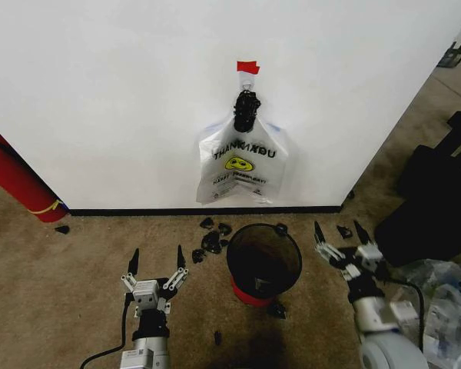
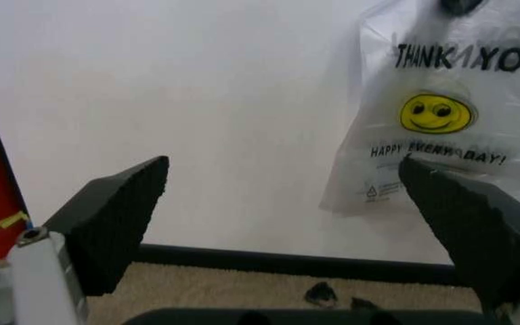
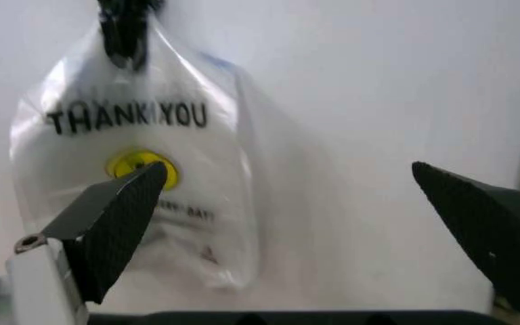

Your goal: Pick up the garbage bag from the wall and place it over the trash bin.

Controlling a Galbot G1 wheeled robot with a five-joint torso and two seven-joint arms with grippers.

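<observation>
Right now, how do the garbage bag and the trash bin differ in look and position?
The garbage bag is thin, translucent white plastic with black lettering and a yellow smiley; the trash bin is black with a red base. The bag hangs on the wall under a red tape tab; the bin stands on the carpet below it. The bag hangs flat and closed; the bin is round and open-topped. Neither gripper touches either.

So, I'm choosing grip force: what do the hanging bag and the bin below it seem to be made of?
The garbage bag looks like thin translucent plastic film with a slight sheen; the white wall shows through it and it hangs in soft creases. The trash bin looks like rigid black mesh or perforated material, perhaps metal or plastic, with a red base; the head view leaves that open.
</observation>
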